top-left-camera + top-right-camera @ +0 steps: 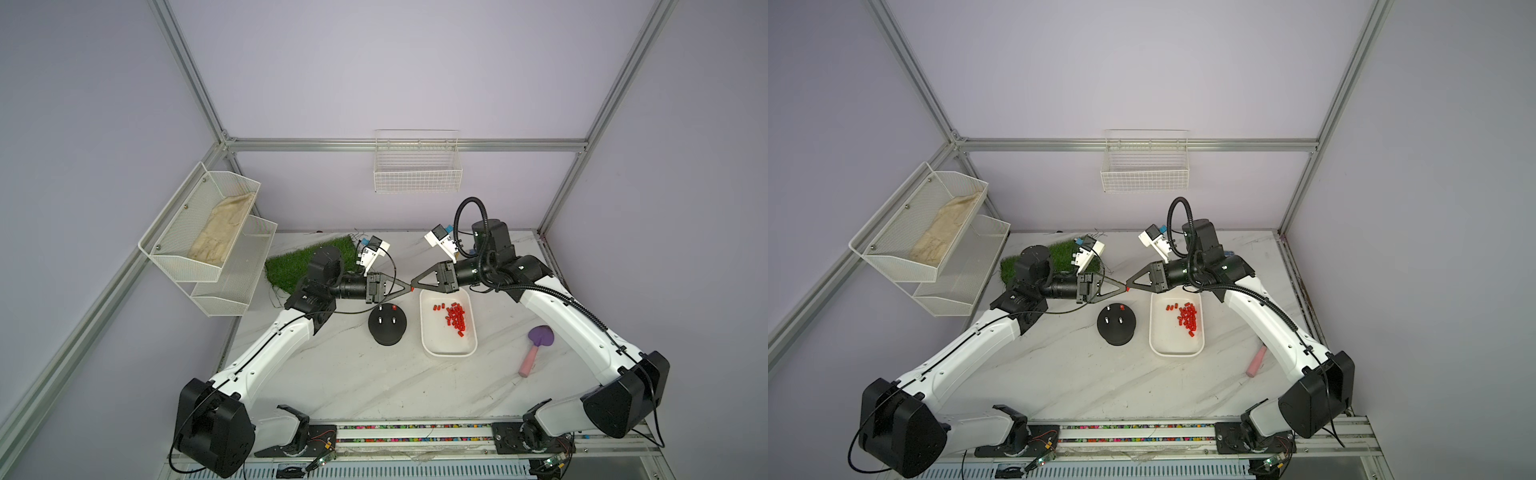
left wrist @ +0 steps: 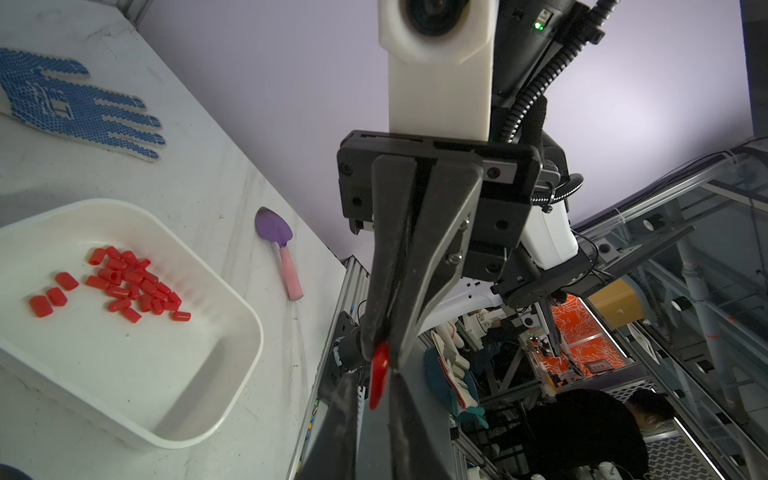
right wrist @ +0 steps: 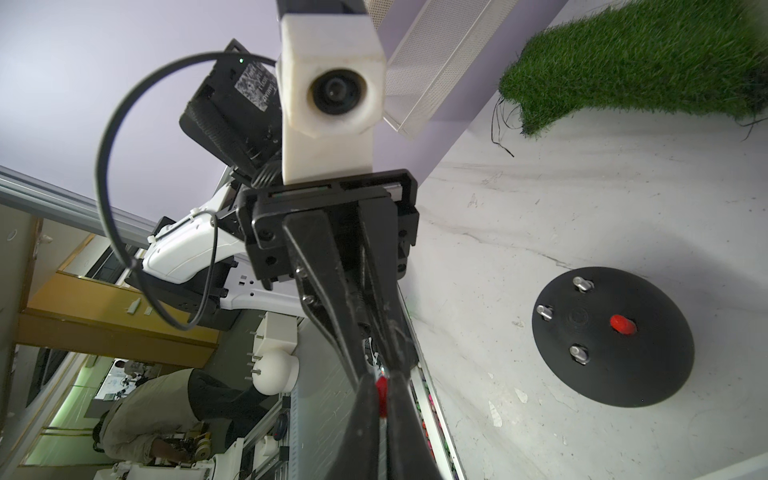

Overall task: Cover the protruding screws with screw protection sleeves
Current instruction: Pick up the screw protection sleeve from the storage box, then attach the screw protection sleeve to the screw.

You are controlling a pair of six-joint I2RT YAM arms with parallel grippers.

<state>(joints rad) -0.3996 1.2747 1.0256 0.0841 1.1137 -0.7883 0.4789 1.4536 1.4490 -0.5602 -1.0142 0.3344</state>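
The right gripper [image 2: 384, 351] is pinched tight on one red sleeve [image 2: 379, 374], tip to tip with the left gripper [image 1: 406, 289], whose jaws stand slightly apart around its other end. Just nearer sits the black base [image 1: 386, 334] with three bare screws [image 3: 584, 284] and one capped. Right of it is the tray [image 1: 449, 354] of loose sleeves [image 1: 456, 318].

base [image 1: 386, 337] left of tray [image 1: 438, 340] | sleeves [image 1: 456, 318] in tray | turf [image 1: 291, 266] behind base
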